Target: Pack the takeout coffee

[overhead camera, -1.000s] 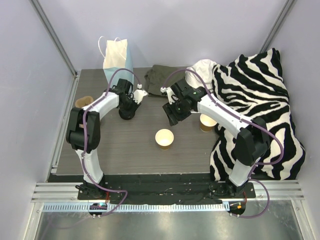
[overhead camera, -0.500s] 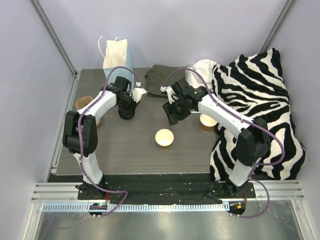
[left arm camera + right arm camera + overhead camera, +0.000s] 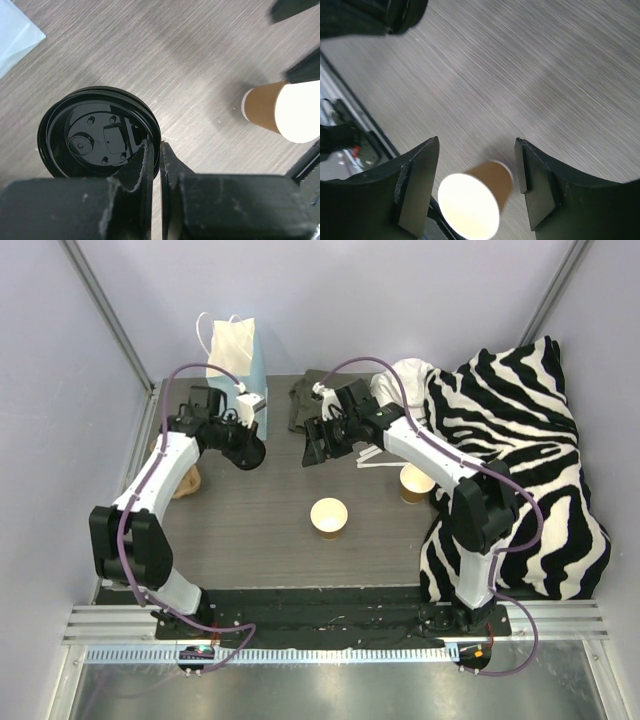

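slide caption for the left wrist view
Left fingers pinch the black lid by its rim; a lidless paper cup at right.

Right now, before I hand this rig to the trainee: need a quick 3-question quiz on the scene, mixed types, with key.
1. True or false: the left gripper is shut on the rim of the black lid.
2. In the right wrist view, what shows between the fingers of the open right gripper? A) a lidless paper cup B) a blue bag C) a striped blanket
3. Fill in: in the top view, the blue paper bag stands at the ___ edge of the table, on the left.
Key: 1 true; 2 A; 3 far.
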Action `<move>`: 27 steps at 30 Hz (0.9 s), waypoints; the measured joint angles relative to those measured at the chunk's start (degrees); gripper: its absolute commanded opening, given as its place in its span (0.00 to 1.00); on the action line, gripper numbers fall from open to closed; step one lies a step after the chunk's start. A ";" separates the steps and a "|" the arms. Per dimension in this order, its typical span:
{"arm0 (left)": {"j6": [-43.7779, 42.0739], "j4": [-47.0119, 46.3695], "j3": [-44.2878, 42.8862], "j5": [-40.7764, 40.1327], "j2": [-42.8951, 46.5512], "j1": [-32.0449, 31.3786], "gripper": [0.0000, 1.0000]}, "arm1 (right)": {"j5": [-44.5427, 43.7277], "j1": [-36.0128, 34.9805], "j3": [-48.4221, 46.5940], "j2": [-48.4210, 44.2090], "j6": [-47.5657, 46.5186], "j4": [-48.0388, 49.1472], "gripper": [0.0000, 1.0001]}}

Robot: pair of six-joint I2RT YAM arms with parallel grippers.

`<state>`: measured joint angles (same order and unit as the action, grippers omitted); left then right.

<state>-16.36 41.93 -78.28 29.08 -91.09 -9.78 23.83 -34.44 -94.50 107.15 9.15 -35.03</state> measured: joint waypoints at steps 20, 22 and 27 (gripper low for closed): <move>9.94 -6.27 11.58 5.68 9.86 4.57 0.00 | 10.71 -3.26 -0.66 13.75 25.57 28.33 0.65; 10.23 -6.60 11.80 5.92 10.36 4.83 0.00 | 10.84 -3.58 -0.85 14.80 26.51 28.74 0.65; 10.43 -7.43 12.59 6.19 10.62 5.05 0.00 | 11.30 -4.39 -0.87 15.50 27.91 29.99 0.65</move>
<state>-5.93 34.50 -65.69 35.27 -80.47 -4.73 35.14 -38.83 -95.37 122.65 37.06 -5.04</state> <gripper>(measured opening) 0.088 0.651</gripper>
